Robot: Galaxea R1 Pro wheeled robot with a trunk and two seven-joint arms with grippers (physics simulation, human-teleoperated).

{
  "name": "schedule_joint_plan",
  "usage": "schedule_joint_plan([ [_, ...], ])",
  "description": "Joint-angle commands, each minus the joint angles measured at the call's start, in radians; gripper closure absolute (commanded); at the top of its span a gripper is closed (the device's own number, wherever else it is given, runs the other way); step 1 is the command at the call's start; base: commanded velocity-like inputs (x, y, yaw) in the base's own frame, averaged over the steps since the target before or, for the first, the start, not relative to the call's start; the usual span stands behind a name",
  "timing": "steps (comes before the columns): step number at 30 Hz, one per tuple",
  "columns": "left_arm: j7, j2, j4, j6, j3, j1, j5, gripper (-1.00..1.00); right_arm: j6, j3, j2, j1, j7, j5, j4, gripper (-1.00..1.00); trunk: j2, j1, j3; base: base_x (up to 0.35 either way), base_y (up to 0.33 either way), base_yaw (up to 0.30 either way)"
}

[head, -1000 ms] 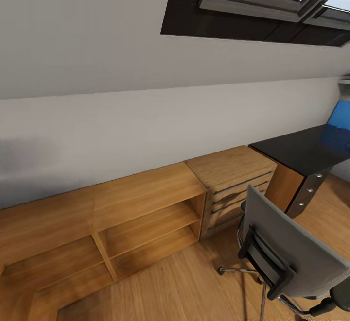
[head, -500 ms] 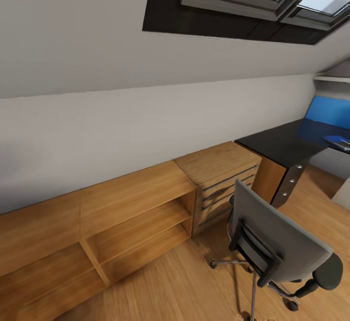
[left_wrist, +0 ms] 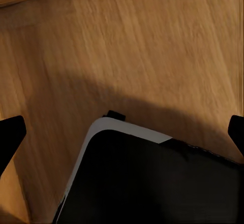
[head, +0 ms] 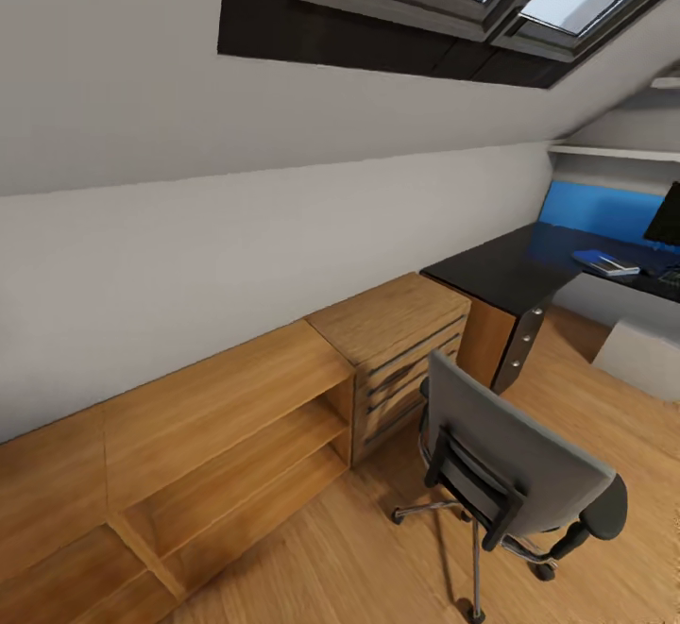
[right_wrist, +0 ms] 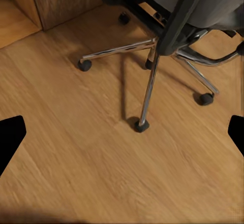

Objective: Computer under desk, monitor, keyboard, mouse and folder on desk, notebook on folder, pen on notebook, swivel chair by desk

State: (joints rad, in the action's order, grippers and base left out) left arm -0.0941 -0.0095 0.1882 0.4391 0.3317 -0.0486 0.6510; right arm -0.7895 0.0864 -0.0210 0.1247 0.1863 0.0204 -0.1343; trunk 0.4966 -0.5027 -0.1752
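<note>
The grey swivel chair [head: 510, 468] stands on the wooden floor with its backrest towards me, which hides the seat. Its chrome star base [right_wrist: 152, 66] and casters show in the right wrist view. Beyond it is the glossy black desk [head: 496, 270] with its blue back panel [head: 600, 211]. The monitor [head: 667, 216] shows as a black edge at the far right. A flat blue notebook-like item [head: 604, 263] lies on the desk. The folder, pen and mouse are out of view. My left gripper [left_wrist: 122, 135] and right gripper [right_wrist: 122, 135] hang open over the floor, holding nothing.
A light wooden drawer chest [head: 401, 341] stands against the desk's end, beside a long low wooden shelf unit [head: 217, 435] along the sloped wall. The pale computer [head: 642, 358] sits on the floor at the right. My own dark base [left_wrist: 152, 183] is below the left gripper.
The head view has swung right, so everything has slid left in the picture. More of the desk, the blue panel, the notebook-like item and the monitor's edge have come into view.
</note>
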Motion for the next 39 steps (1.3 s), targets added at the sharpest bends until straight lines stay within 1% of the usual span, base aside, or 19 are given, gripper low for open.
schedule_joint_plan([
  [1,-0.01,-0.001,-0.001,0.003,0.018,0.0,0.001,-1.0,-0.002,0.009,0.0,0.001,0.007,0.002,0.001,-1.0,0.001,-0.001,-0.002,0.316,0.045,-0.297],
  [2,-0.01,-0.002,-0.003,0.003,0.027,0.0,0.001,-1.0,-0.002,0.008,-0.001,0.001,0.007,0.002,0.001,-1.0,0.001,-0.001,-0.002,0.319,0.023,-0.297],
  [10,-0.012,-0.002,-0.005,0.0,0.036,0.0,0.003,-1.0,-0.002,0.007,-0.002,0.001,0.007,0.002,0.001,-1.0,0.001,-0.001,-0.002,0.318,0.008,-0.297],
  [28,-0.012,0.0,-0.006,0.01,0.035,0.0,0.003,-1.0,-0.002,0.006,-0.003,0.001,0.007,0.002,-0.001,-1.0,0.001,-0.001,0.006,0.021,0.0,-0.28],
  [39,-0.01,-0.002,-0.006,0.01,0.036,0.0,0.001,-1.0,-0.002,0.007,-0.002,0.001,0.007,0.002,-0.001,-1.0,0.001,-0.001,0.012,0.157,0.242,-0.266],
])
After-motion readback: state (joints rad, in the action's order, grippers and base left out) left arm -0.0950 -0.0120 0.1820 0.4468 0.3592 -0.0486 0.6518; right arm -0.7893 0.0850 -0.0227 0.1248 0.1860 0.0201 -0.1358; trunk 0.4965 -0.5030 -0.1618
